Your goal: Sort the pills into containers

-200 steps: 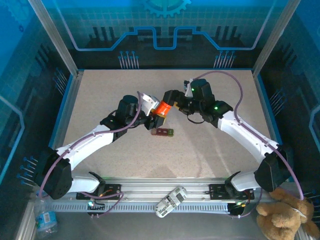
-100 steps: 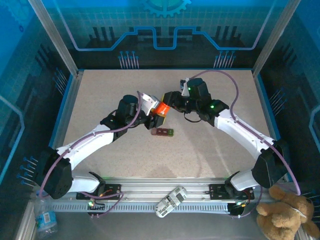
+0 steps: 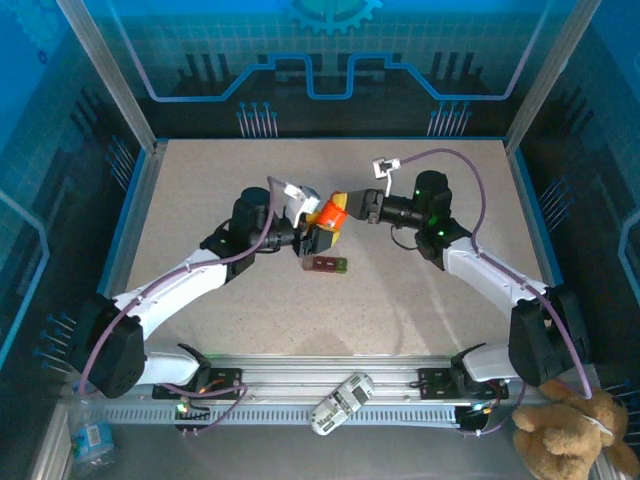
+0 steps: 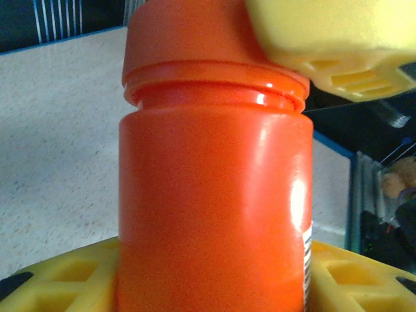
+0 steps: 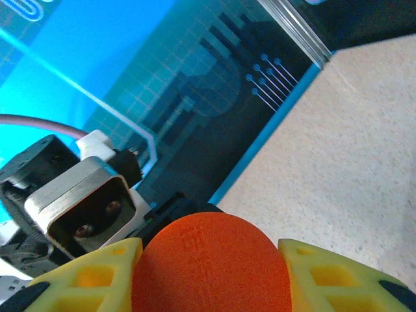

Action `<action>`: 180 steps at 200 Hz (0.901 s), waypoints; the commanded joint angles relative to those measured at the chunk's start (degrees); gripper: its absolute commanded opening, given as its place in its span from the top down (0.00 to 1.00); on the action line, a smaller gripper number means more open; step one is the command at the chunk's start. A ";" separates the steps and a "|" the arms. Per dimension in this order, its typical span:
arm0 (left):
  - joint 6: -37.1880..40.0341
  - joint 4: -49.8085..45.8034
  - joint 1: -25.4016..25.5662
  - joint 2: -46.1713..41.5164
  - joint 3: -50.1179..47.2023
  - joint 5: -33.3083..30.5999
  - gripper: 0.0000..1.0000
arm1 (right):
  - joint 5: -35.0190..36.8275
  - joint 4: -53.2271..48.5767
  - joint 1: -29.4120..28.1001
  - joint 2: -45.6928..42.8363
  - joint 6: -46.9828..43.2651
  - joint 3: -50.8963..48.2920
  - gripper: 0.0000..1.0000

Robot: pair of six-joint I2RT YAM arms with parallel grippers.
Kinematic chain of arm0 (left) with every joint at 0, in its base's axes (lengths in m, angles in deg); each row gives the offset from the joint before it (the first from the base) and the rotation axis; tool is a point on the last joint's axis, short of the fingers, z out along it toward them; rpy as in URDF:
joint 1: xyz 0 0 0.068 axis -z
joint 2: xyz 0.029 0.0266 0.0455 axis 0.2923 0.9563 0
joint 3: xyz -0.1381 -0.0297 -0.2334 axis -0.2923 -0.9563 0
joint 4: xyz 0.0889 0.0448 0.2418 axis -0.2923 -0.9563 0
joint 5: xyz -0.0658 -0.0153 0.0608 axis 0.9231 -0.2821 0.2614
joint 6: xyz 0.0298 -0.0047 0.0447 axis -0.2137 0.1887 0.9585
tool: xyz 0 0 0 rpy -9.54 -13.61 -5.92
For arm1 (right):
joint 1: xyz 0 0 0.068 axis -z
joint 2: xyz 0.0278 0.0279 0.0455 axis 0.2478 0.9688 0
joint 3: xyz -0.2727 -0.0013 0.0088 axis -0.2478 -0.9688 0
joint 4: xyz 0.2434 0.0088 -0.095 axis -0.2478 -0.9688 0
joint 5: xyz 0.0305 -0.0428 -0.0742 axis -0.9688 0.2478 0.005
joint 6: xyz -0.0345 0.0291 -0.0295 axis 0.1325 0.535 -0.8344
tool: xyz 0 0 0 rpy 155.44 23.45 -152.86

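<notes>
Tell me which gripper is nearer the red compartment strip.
Left. The left gripper holds the orange bottle just beyond the strip; the right gripper grips its cap, farther back.

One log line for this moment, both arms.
left gripper: shut on bottle | right gripper: shut on cap | pill organizer: on table, untouched

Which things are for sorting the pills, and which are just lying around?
For the job: orange bottle; red-and-green compartment strip.
Just lying about: teddy bear; white remote-like gadget; small plastic bottle.
</notes>
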 commanded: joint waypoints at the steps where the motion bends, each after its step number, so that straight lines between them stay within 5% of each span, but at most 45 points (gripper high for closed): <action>1: -4.41 3.58 -2.47 -1.91 0.12 1.82 1.00 | -1.00 6.23 2.06 -0.60 -0.37 0.54 0.59; 16: -4.01 2.84 -2.44 -2.00 0.45 1.51 1.00 | 0.29 3.77 1.83 -0.80 -0.21 1.23 0.55; 48: -2.25 0.38 -2.34 -1.57 1.54 0.18 1.00 | 5.84 -3.76 1.56 -2.64 3.03 2.70 0.20; 117: 9.67 -10.72 1.44 0.56 4.57 -11.25 1.00 | 24.66 -35.73 -2.13 -4.40 10.24 11.74 0.17; 180: 11.82 -11.77 3.90 1.91 5.51 -13.66 1.00 | 25.91 -38.17 -7.42 1.54 10.26 16.02 0.16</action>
